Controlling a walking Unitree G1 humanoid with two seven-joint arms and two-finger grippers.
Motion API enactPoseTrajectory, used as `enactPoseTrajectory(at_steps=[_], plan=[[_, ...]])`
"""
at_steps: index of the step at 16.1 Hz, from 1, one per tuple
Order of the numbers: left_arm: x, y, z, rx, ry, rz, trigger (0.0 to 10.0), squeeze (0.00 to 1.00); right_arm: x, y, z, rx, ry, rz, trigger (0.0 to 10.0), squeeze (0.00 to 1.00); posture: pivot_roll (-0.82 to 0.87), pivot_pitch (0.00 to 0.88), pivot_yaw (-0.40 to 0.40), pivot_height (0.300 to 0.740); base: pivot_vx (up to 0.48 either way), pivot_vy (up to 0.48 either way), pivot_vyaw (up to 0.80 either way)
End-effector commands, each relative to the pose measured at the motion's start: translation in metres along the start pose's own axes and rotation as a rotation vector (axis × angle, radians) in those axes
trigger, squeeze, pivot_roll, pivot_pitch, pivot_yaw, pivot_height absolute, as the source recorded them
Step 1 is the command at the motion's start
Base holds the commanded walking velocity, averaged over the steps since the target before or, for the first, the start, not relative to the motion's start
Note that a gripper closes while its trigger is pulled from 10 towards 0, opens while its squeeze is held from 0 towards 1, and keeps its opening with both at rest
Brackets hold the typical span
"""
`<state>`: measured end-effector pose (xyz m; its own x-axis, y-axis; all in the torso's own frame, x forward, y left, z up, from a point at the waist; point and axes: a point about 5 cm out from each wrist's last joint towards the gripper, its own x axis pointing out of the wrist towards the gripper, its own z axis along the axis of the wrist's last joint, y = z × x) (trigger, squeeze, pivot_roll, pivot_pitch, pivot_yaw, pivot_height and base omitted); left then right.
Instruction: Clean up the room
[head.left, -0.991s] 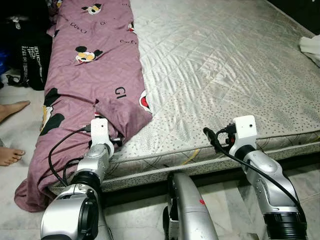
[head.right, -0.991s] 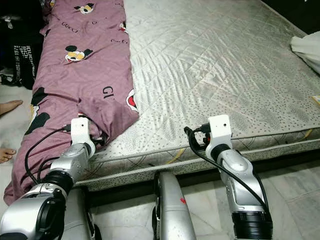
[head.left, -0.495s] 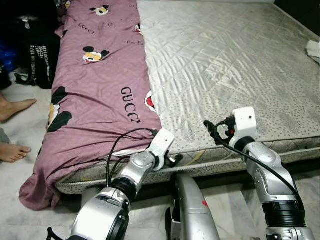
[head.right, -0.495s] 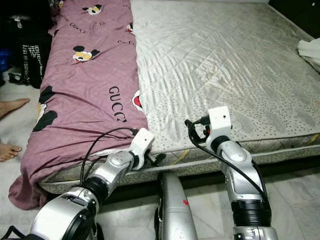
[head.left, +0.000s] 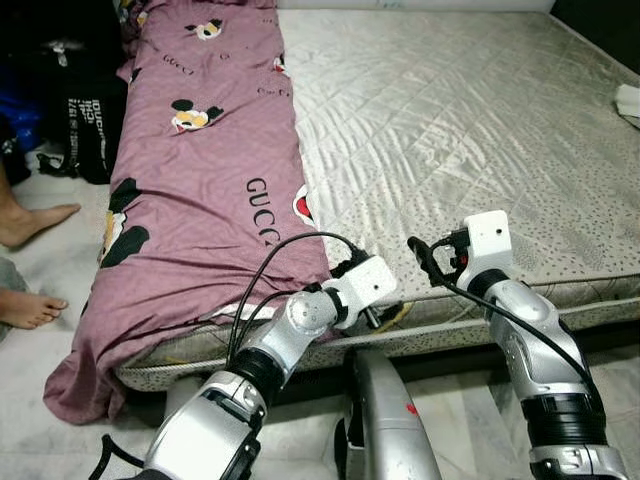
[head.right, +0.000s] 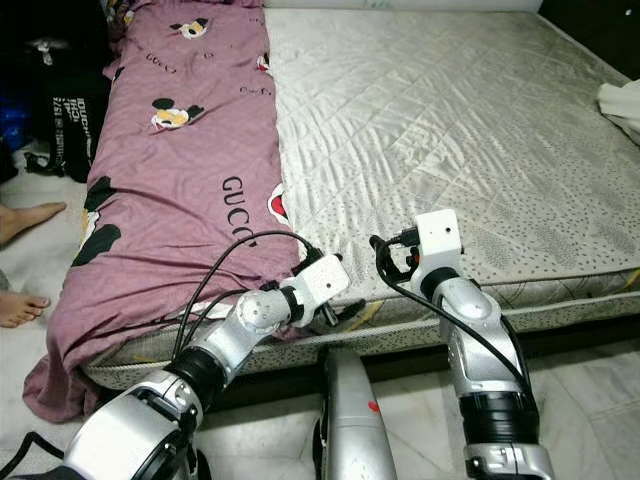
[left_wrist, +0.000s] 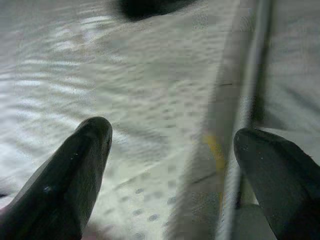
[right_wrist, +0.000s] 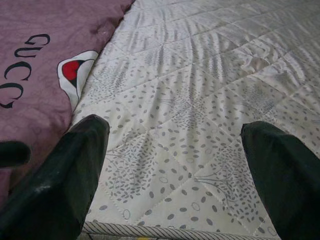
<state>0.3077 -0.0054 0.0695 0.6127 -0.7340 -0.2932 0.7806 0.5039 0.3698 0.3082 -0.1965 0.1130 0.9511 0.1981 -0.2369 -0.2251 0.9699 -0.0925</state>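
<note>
A purple cartoon-print blanket (head.left: 200, 190) lies flat along the left side of a grey quilted mattress (head.left: 450, 120), and its lower end hangs over the front left corner. My left gripper (left_wrist: 170, 165) is open and holds nothing. It sits at the mattress's front edge (head.left: 400, 318), just right of the blanket's lower corner. My right gripper (right_wrist: 175, 165) is also open and holds nothing. It hovers over the bare mattress near the front edge, and the blanket's border (right_wrist: 45, 85) lies off to its side.
A person's bare feet (head.left: 35, 225) rest on the tiled floor left of the bed. A black bag (head.left: 85, 120) stands further back on that side. White cloth (head.left: 628, 100) lies at the mattress's right edge. My silver lower body (head.left: 385, 420) is close against the bed front.
My left arm swung right, from the blanket's folded corner to the mattress front edge. That corner now lies spread flat. The right arm barely moved; the camera shifted a little.
</note>
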Motion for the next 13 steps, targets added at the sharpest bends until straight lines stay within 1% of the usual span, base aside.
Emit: enactPoseTrajectory(at_steps=[1, 2, 3, 4, 5, 6, 7, 8, 9, 10, 11, 12, 13], plan=[[-0.003, 0.015, 0.005, -0.001, -0.02, 0.111, 10.0, 0.0, 0.001, -0.003, 0.003, -0.009, -0.009, -0.007, 10.0, 0.0, -0.28, 0.0, -0.061, 0.546, 0.0, 0.0, 0.0], [-0.007, 0.029, 0.007, -0.053, -0.044, 0.239, 10.0, 0.0, 0.001, -0.002, 0.003, -0.008, -0.009, -0.007, 10.0, 0.0, -0.27, 0.0, -0.06, 0.546, 0.0, 0.0, 0.0], [-0.02, 0.056, 0.002, -0.171, -0.054, 0.46, 10.0, 0.0, 0.001, -0.002, 0.002, -0.007, -0.008, -0.008, 10.0, 0.0, -0.27, 0.0, -0.06, 0.546, 0.0, 0.0, 0.0], [-0.031, 0.073, -0.006, -0.239, -0.042, 0.59, 10.0, 0.0, 0.001, -0.002, 0.001, -0.006, -0.006, -0.008, 10.0, 0.0, -0.27, 0.003, -0.058, 0.546, 0.0, 0.0, 0.0], [-0.05, 0.094, -0.029, -0.298, 0.045, 0.714, 10.0, 0.0, 0.001, 0.0, 0.0, -0.004, -0.005, -0.008, 10.0, 0.0, -0.27, 0.011, -0.057, 0.546, 0.0, 0.0, 0.0], [-0.06, 0.103, -0.044, -0.335, 0.116, 0.743, 10.0, 0.0, 0.001, -0.001, 0.0, -0.002, -0.006, -0.009, 10.0, 0.0, -0.27, 0.011, -0.057, 0.546, 0.0, 0.0, 0.0], [-0.069, 0.108, -0.06, -0.349, 0.226, 0.74, 10.0, 0.0, 0.001, -0.001, 0.0, -0.001, -0.008, -0.011, 10.0, 0.0, -0.27, 0.021, -0.058, 0.546, 0.0, 0.0, 0.0], [-0.073, 0.109, -0.068, -0.366, 0.278, 0.713, 10.0, 0.0, 0.001, -0.002, 0.0, -0.001, -0.009, -0.013, 10.0, 0.0, -0.27, 0.024, -0.059, 0.546, 0.0, 0.0, 0.0], [-0.073, 0.101, -0.079, -0.35, 0.366, 0.576, 10.0, 0.0, 0.001, -0.002, 0.001, -0.002, -0.011, -0.016, 10.0, 0.0, -0.27, 0.028, -0.057, 0.546, 0.0, 0.0, 0.0], [-0.069, 0.093, -0.081, -0.365, 0.382, 0.481, 10.0, 0.0, 0.001, -0.004, 0.001, -0.003, -0.011, -0.019, 10.0, 0.0, -0.27, 0.03, -0.057, 0.546, 0.0, 0.0, 0.0], [-0.063, 0.078, -0.083, -0.339, 0.415, 0.362, 10.0, 0.0, 0.002, -0.005, 0.002, -0.003, -0.012, -0.023, 10.0, 0.0, -0.27, 0.032, -0.055, 0.546, 0.0, 0.0, 0.0], [-0.059, 0.066, -0.086, -0.339, 0.444, 0.29, 10.0, 0.0, 0.002, -0.004, 0.003, -0.003, -0.013, -0.024, 10.0, 0.0, -0.27, 0.032, -0.055, 0.546, 0.0, 0.0, 0.0], [-0.054, 0.051, -0.088, -0.306, 0.467, 0.21, 10.0, 0.0, 0.003, -0.004, 0.004, -0.002, -0.016, -0.023, 10.0, 0.0, -0.27, 0.032, -0.055, 0.546, 0.0, 0.0, 0.0]])
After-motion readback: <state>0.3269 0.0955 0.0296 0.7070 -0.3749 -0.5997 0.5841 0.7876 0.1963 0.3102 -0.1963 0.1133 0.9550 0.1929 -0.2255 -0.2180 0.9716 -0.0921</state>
